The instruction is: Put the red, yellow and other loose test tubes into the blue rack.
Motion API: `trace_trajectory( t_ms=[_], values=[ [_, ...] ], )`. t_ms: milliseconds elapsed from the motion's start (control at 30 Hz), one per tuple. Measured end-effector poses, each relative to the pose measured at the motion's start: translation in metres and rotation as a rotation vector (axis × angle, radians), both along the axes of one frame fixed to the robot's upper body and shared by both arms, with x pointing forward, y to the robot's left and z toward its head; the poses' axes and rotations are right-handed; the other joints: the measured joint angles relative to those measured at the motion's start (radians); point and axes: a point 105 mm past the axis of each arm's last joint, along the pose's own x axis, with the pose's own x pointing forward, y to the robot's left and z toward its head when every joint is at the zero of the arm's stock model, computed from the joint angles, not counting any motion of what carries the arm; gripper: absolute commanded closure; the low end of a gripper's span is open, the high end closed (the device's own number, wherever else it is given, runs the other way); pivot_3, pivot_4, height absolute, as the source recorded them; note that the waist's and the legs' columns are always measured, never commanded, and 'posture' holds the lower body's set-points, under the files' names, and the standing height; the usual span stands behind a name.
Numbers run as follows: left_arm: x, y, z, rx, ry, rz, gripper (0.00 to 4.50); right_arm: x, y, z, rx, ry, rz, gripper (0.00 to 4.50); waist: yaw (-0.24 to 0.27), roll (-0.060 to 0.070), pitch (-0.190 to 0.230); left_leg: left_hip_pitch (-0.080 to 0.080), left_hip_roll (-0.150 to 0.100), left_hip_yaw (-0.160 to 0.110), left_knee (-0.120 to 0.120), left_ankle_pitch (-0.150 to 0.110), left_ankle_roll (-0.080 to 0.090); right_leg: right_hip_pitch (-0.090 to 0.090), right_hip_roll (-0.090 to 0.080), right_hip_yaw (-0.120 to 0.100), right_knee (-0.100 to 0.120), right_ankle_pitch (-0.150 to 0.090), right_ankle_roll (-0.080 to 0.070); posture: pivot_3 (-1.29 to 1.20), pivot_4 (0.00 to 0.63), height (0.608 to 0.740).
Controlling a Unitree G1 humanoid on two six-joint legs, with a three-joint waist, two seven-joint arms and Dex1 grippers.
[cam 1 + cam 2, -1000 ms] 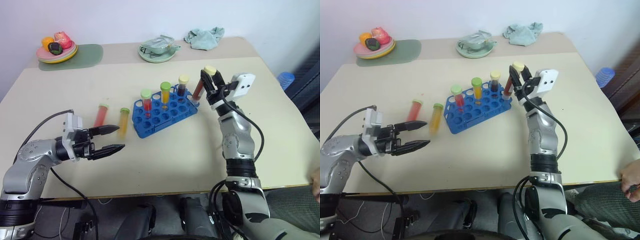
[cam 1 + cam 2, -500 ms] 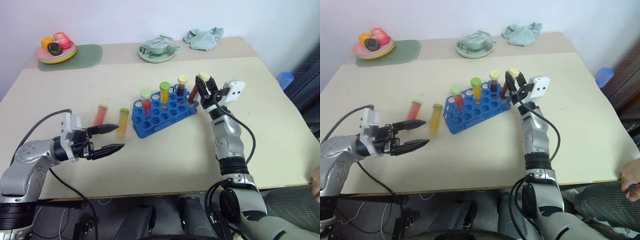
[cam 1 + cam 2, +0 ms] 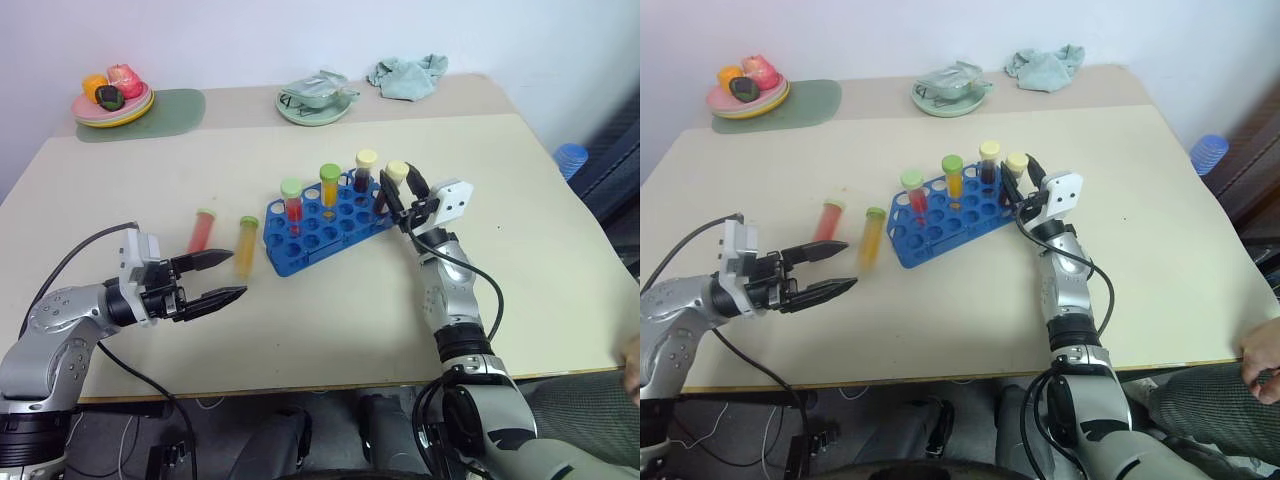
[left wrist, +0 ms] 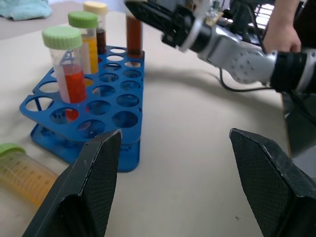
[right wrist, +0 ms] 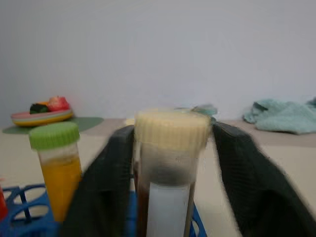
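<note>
Standing upright in a corner slot of the blue rack (image 3: 325, 222), dark tube with cream cap (image 3: 388, 186), right between the right tool's (image 3: 403, 189) spread fingers, not pinched. Left tool (image 3: 238, 275) spread wide, hovering near the yellow tube (image 3: 245, 245) and red tube (image 3: 202, 230) lying on the counter (image 3: 520, 230).

The orange-filled, green-capped test tube (image 4: 19, 170) lying on the table was cut off at the left wrist view's edge — only its capped end showed. The dark-filled, cream-capped test tube (image 5: 170, 168) ran out of the right wrist view below, its foot in the blue plastic rack (image 5: 19, 217) unseen, and the black fingers (image 5: 101, 187) beside it were blurred. A person's hand (image 3: 1262, 362) was cropped at the head view's right edge — the contents of the far green dish (image 3: 318, 105) were too small to identify.
</note>
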Motion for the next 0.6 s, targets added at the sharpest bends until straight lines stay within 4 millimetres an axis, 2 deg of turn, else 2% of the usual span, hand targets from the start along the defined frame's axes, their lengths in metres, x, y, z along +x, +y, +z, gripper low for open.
trace_trajectory(
  t_ms=[33, 133, 233, 300, 400, 467, 600],
  values=[
    [0.001, 0.0, 0.001, -0.013, -0.002, 0.013, 0.94, -0.001, 0.001, 0.001, -0.012, -0.011, -0.002, 0.03, 0.0, 0.0, 0.0, 0.0, 0.0, 0.0, 0.0, 0.0, 0.0, 0.0, 0.0, 0.0, 0.0, 0.0, 0.0, 0.0, 0.15, 0.74],
    [0.007, 0.006, 0.005, -0.07, -0.01, 0.093, 0.94, -0.003, 0.004, 0.003, -0.043, -0.04, -0.017, 0.03, 0.002, 0.0, 0.0, 0.0, 0.0, 0.0, 0.0, 0.0, 0.0, 0.0, 0.0, 0.0, 0.0, 0.0, 0.0, 0.0, 0.15, 0.74],
    [0.015, 0.014, 0.009, -0.116, -0.017, 0.194, 0.94, -0.006, -0.001, 0.01, -0.066, -0.072, -0.044, 0.03, 0.005, 0.0, 0.0, 0.0, 0.0, 0.0, 0.0, 0.0, 0.0, 0.0, 0.0, 0.0, 0.0, 0.0, 0.0, 0.0, 0.15, 0.74],
    [0.022, 0.018, 0.014, -0.147, -0.04, 0.313, 0.94, -0.011, -0.01, 0.024, -0.111, -0.112, -0.051, 0.03, 0.009, 0.0, 0.0, 0.0, 0.0, 0.0, 0.0, 0.0, 0.0, 0.0, 0.0, 0.0, 0.0, 0.0, 0.0, 0.0, 0.15, 0.74],
    [0.036, 0.028, 0.018, -0.085, -0.056, 0.538, 0.94, -0.024, -0.019, 0.051, -0.207, -0.143, -0.009, 0.03, 0.013, -0.001, 0.0, -0.001, 0.0, 0.0, 0.0, 0.0, 0.0, 0.0, 0.0, 0.001, 0.0, 0.0, 0.0, 0.0, 0.15, 0.74],
    [0.044, 0.031, 0.024, -0.075, -0.044, 0.629, 0.94, -0.035, -0.026, 0.063, -0.264, -0.121, 0.037, 0.03, 0.014, -0.001, 0.0, -0.001, 0.0, 0.0, 0.0, 0.0, 0.0, 0.0, 0.0, 0.001, 0.0, 0.0, 0.0, 0.0, 0.15, 0.74],
    [0.061, 0.033, 0.046, -0.116, 0.009, 0.777, 0.94, -0.056, -0.038, 0.062, -0.392, 0.025, 0.15, 0.03, 0.028, -0.002, -0.001, -0.001, 0.001, 0.0, 0.001, -0.001, 0.0, 0.001, -0.001, 0.001, -0.001, 0.0, 0.0, 0.0, 0.15, 0.74]
  ],
)
